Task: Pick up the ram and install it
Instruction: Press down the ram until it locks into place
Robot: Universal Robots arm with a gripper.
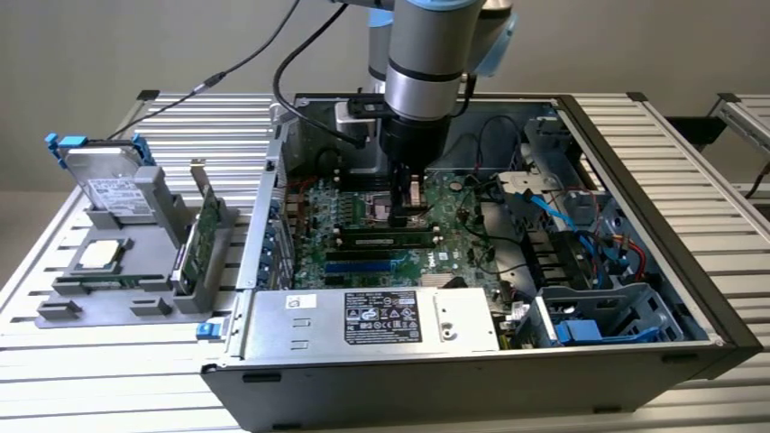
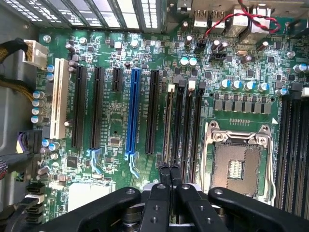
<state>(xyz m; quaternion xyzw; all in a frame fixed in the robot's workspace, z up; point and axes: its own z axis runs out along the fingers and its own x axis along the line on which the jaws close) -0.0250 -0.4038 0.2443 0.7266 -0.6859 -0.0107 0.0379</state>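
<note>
Open PC case lies on its side on a slatted table, motherboard facing up. The arm comes down from above w/ the gripper low over the board, approx. mid-board, just behind the memory slots.

The ram is a long, thin green stick w/ a row of dark chips. In the exterior view it stands on edge in one of the black memory slots, running left-right across the board, w/ the blue slots just in front of it. In the wrist view it shows edge-on as a narrow brownish strip in the slot nearest the black expansion slots, the other three slots of that bank beside it look bare. Label can't be made out.

Pincer: the two black fingers are pressed together, nothing between them. Tips sit right at one end of the ram's slot; whether they touch the stick's top edge can't be told.

CPU socket w/ its metal frame is on the far side of that slot bank. Long blue expansion slot sits among the black ones.

On the exterior view's left, a grey rack outside the case holds a hard drive w/ blue tabs, a green expansion card standing upright, and a square processor chip lying flat. Power supply w/ a black label fills the case's near edge
</note>
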